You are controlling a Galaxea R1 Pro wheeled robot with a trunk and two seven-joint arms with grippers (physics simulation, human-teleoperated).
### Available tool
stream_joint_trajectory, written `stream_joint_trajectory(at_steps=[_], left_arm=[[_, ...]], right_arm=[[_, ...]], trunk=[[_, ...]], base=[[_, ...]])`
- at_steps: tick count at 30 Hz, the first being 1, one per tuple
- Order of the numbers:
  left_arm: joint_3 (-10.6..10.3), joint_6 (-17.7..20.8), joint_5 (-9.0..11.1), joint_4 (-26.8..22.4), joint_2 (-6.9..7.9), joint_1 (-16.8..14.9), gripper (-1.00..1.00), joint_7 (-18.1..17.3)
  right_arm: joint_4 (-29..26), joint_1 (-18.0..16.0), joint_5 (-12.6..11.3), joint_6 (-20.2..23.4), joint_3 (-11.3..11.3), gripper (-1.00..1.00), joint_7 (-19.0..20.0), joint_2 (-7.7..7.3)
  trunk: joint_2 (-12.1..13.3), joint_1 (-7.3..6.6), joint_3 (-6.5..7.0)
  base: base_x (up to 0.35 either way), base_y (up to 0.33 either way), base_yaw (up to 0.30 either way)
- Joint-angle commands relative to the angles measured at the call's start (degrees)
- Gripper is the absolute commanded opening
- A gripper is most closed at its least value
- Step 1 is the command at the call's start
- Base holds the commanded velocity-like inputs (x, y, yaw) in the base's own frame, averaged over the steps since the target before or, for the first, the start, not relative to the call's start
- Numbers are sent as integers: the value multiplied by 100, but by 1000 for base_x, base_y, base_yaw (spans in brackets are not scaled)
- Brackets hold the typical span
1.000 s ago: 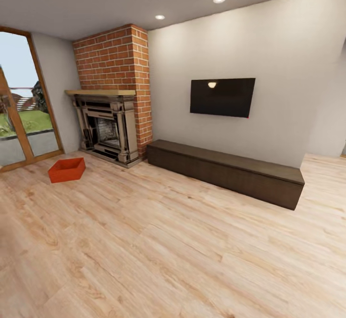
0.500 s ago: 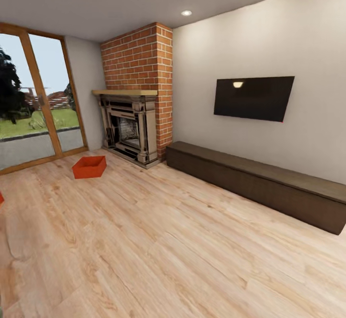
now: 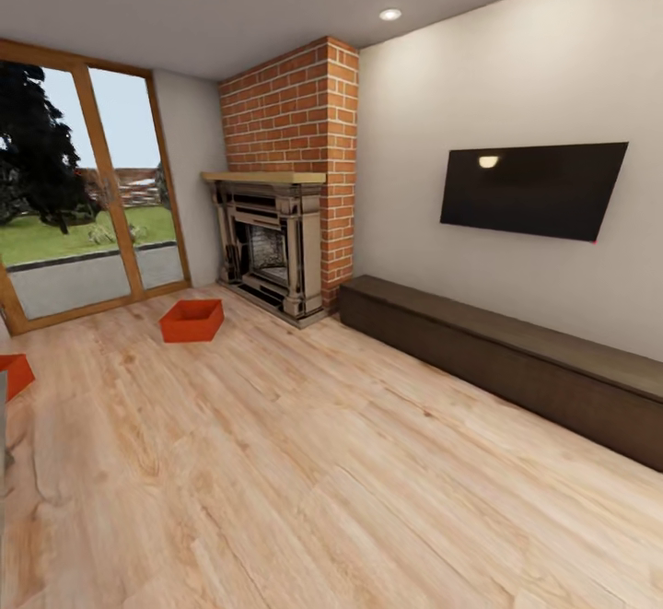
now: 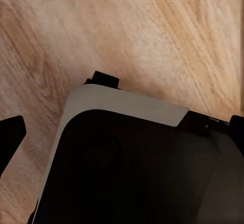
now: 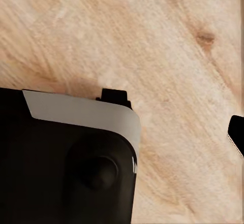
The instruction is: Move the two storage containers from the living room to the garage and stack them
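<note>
Two storage containers (image 3: pixel 192 321) (image 3: pixel 14 373) sit apart on the living room's plank floor (image 3: pixel 304 462); both claws are open and empty.

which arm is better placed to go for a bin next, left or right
Left, tentatively. Both storage containers lie on the wood floor toward the robot's left: one before the fireplace, the other at the view's left edge. Neither is within reach yet, so the base must drive closer first.
</note>
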Motion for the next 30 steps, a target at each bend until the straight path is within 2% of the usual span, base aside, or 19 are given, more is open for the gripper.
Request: stream_joint_trajectory(at_steps=[1, 17, 30], left_arm=[[1, -4, 22, -6, 0, 1, 100, 5], [-1, -20, 20, -7, 0, 1, 100, 5], [-1, -33, 21, 2, 0, 1, 100, 5]], right_arm=[[17, -7, -70, -33, 40, 100, -5, 0], [18, -7, -25, -32, 52, 100, 9, 39], [16, -7, -17, -42, 100, 100, 2, 9]], trunk=[[-2, 3, -5], [-2, 3, -5], [-2, 3, -5]], base=[[323, 0, 3], [323, 0, 5], [323, 0, 266]])
